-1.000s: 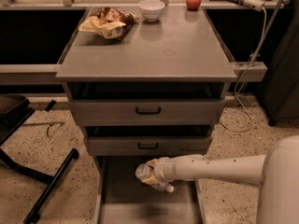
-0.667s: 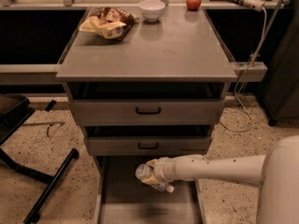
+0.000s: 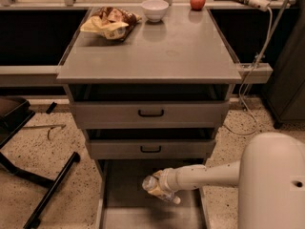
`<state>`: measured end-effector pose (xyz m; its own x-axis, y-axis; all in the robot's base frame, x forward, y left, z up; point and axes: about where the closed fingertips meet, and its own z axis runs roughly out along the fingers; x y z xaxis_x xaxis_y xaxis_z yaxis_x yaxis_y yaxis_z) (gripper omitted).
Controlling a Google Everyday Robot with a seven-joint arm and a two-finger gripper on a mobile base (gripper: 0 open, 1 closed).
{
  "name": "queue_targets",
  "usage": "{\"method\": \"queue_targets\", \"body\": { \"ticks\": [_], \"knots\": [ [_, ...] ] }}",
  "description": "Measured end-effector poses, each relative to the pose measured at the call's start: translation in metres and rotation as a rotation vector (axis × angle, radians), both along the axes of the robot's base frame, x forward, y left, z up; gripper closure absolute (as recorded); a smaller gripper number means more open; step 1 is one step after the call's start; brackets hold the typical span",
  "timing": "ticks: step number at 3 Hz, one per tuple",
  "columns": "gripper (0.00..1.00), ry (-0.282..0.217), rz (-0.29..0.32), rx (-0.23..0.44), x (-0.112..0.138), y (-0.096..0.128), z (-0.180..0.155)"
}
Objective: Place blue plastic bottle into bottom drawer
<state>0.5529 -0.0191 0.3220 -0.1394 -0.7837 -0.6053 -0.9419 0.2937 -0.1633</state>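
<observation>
The blue plastic bottle (image 3: 149,183), clear with a pale label, lies tilted in my gripper (image 3: 162,190), its cap end pointing down to the right. The gripper is shut on the bottle and holds it just above the open bottom drawer (image 3: 123,194), over the drawer's middle. My white arm (image 3: 205,174) reaches in from the right. The bottom drawer is a plain grey tray pulled out toward me, and its inside shows nothing else.
Two upper drawers with black handles (image 3: 151,112) (image 3: 150,149) are slightly open above the gripper. On the cabinet top are a white bowl (image 3: 155,8), a red apple (image 3: 197,1) and a chip bag (image 3: 110,23). A black chair base (image 3: 50,192) stands at the left; a cable (image 3: 257,46) hangs at the right.
The gripper with the bottle has sunk slightly toward the bottom drawer. Nothing else has moved.
</observation>
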Motion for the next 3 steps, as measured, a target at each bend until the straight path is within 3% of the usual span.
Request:
{"method": "queue_targets", "body": {
  "ticks": [1,3],
  "knots": [
    [1.00,0.023,-0.004,-0.023,0.000,-0.006,-0.031],
    [1.00,0.114,-0.008,0.027,-0.013,0.005,-0.092]
  ]
}}
